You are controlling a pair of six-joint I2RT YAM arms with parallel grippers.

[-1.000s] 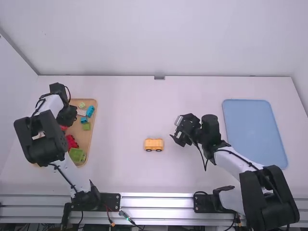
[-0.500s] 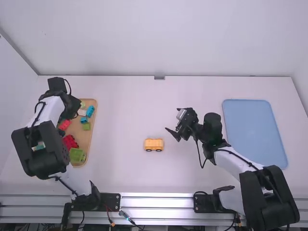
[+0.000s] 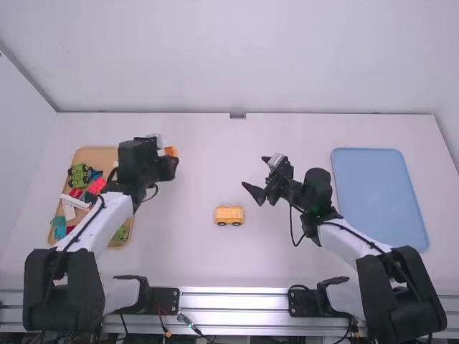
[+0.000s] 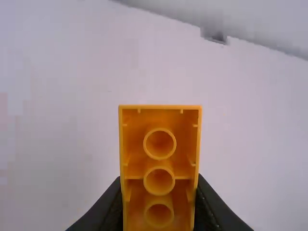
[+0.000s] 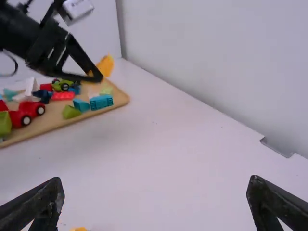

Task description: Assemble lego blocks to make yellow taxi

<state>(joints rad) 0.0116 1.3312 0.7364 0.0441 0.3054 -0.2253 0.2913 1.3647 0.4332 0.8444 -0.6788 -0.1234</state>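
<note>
Two arm bases are standing at your near edge of the counter (image 3: 193,261), one left, one right. Moving outward, you are meeting the wooden tray (image 3: 120,244) on the left side. Toward its near end a teal piece (image 3: 59,231) is lying, with white pieces (image 3: 68,206) and red pieces (image 3: 96,185) beyond; farther along, a green wheeled piece (image 3: 77,177) is resting.

Yellow wheeled base (image 3: 229,215): sitting by itself on the counter, between your arms, well apart from both trays. Your right pincer (image 3: 254,172) is hanging just beyond it and to the right, released, its fingers (image 5: 41,207) spreading wide, nothing between them. Out to the right, a blue tray (image 3: 380,193) is lying flat, partly behind the right arm.

Your left pincer (image 3: 172,162) is hovering a little farther out, at the wooden tray's right, grasping an orange-yellow brick (image 3: 171,151). In the left wrist view, the brick is turning its hollow underside to you, three round tubes showing in a row, fingers (image 4: 113,208) pressing its two long sides. Farthest off, a pale wall (image 3: 251,57) is rising behind the counter.
</note>
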